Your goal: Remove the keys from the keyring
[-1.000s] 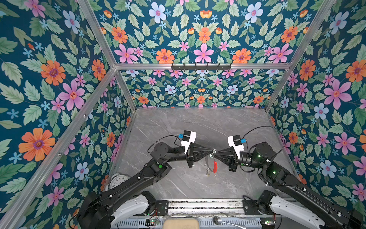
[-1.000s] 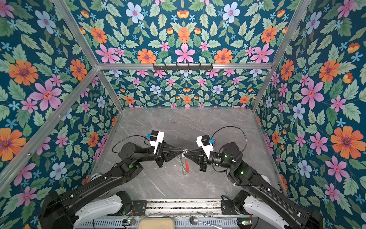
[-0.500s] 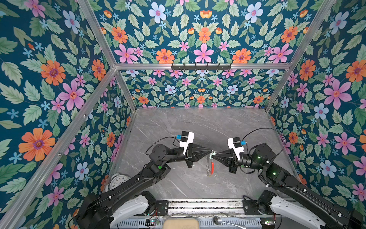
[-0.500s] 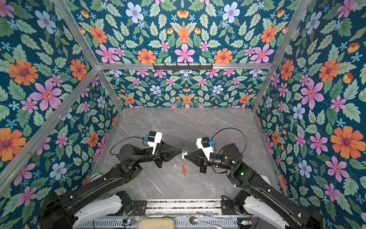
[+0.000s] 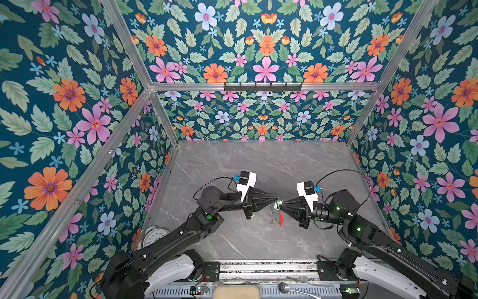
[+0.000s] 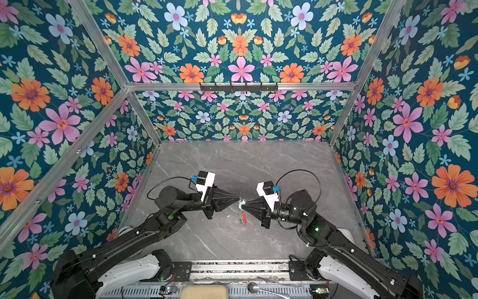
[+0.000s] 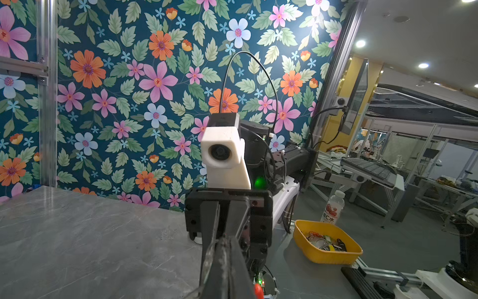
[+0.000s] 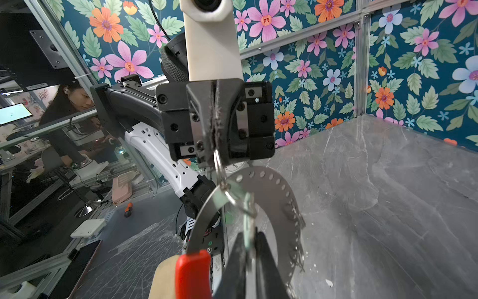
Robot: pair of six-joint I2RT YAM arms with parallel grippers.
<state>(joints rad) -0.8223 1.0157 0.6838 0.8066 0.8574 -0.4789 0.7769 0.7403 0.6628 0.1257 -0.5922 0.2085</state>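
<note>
Left claw [image 8: 214, 151] clenched on wire ring [image 8: 219, 168] | right claw [image 8: 249, 249] at pale-tagged silver key [image 8: 247, 227], grip unclear | grey red-sectioned C-shaped keyring [image 8: 274, 186] swinging a little, key still attached

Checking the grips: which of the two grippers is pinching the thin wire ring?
The left gripper: its jaws close on the wire ring; the right gripper straddles a pale tag instead.

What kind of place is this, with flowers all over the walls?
Probably a robot lab: a left arm and a right arm work over a grey table between flowered walls, and a woman is at a screen outside.
</note>
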